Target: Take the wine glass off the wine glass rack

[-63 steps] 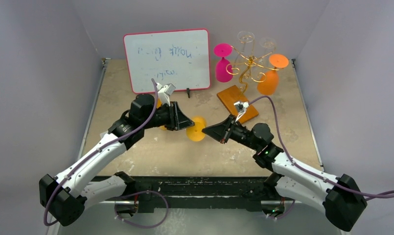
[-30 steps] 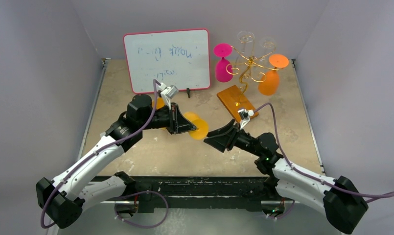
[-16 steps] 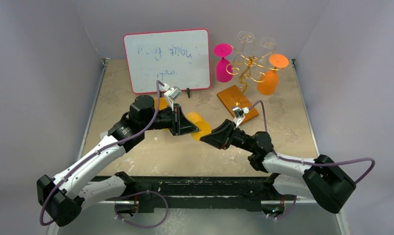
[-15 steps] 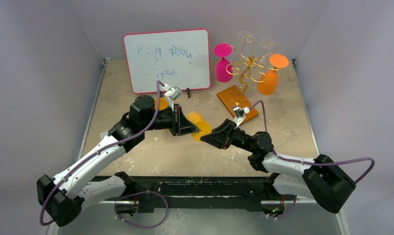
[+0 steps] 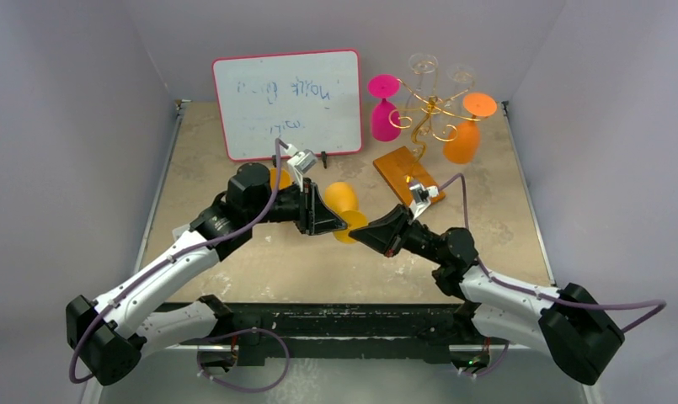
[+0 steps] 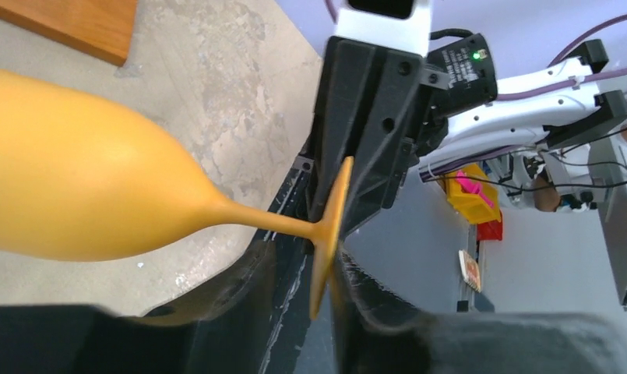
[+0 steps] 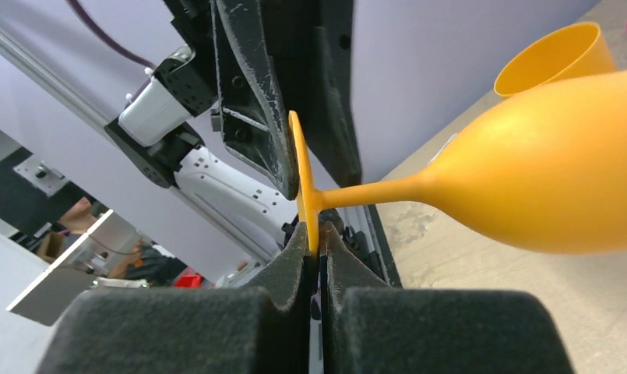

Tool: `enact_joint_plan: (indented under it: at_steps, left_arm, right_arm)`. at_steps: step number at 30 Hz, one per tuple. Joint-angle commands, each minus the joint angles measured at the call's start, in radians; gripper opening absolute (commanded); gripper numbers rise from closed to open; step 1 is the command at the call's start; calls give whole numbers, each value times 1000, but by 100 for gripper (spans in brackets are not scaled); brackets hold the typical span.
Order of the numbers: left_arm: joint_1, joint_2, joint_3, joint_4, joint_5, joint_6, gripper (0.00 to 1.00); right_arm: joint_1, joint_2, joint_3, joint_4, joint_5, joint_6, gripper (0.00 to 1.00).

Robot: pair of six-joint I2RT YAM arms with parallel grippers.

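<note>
The right gripper (image 7: 316, 234) has its jaws pressed together on the rim of the round foot (image 7: 301, 167) of the yellow wine glass (image 5: 339, 199). It holds the glass sideways, with the bowl toward the far side. The left gripper (image 6: 316, 269) has its jaws a little apart, one finger on each side of the same foot, with small gaps.

The glass is over the middle of the table (image 5: 495, 227), well apart from the wine glass rack (image 5: 432, 109) at the far right. The rack's wooden base (image 5: 398, 172) lies just beyond the right gripper. The whiteboard (image 5: 289, 101) stands at the far left. Open tabletop shows between the grippers and the near edge.
</note>
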Motion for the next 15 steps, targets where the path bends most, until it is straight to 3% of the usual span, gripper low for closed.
enact_joint_plan:
  at_steps: [1,3,5,15]
  left_arm:
    - [-2,9,62,-47,-48,43,44]
    - [-2,-2,72,-74,-87,52,59]
    - [-2,-20,79,-88,-141,52,69]
    - [-2,-144,137,-204,-578,0,78]
  right_arm:
    - [3,-67,26,4,16,-99,0]
    - [3,-86,28,-31,16,-129,0]
    - [3,-103,32,-84,21,-176,0]
    - [5,-200,23,-258,-113,-617,0]
